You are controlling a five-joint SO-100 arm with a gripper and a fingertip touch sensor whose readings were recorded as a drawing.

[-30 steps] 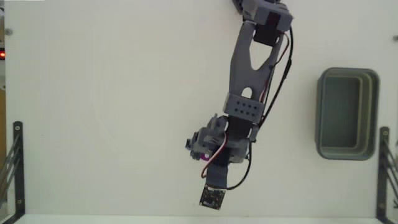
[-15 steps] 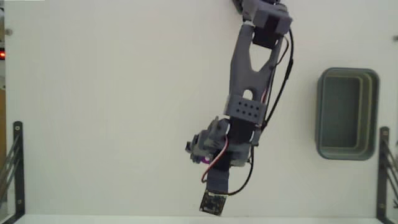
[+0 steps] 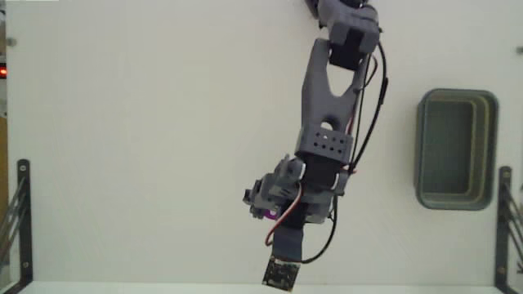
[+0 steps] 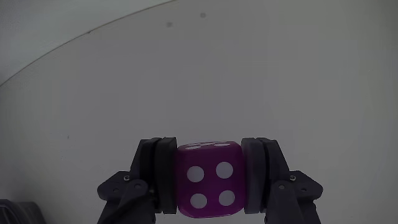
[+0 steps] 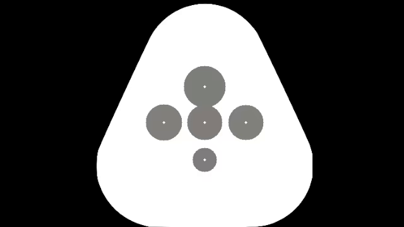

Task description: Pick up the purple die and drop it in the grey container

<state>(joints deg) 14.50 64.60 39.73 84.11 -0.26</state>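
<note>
The wrist view shows the purple die (image 4: 207, 180), a magenta cube with a face of four white pips toward the camera, squeezed between the two dark fingers (image 4: 160, 177) of my gripper (image 4: 208, 177), above the white table. From the fixed view only a sliver of the purple die (image 3: 269, 214) peeks out under my gripper (image 3: 265, 208), low in the middle of the table. The grey container (image 3: 422, 155), a grey-green tub, stands apart at the right side and looks empty.
The arm (image 3: 327, 98) reaches down from the top of the fixed view. A small dark circuit board (image 3: 279, 276) hangs at its tip near the table's bottom edge. Black brackets (image 3: 18, 220) stand at both lower sides.
The arm has stretched a little further toward the bottom edge of the fixed view, carrying the circuit board and gripper with it. The die stays gripped.
</note>
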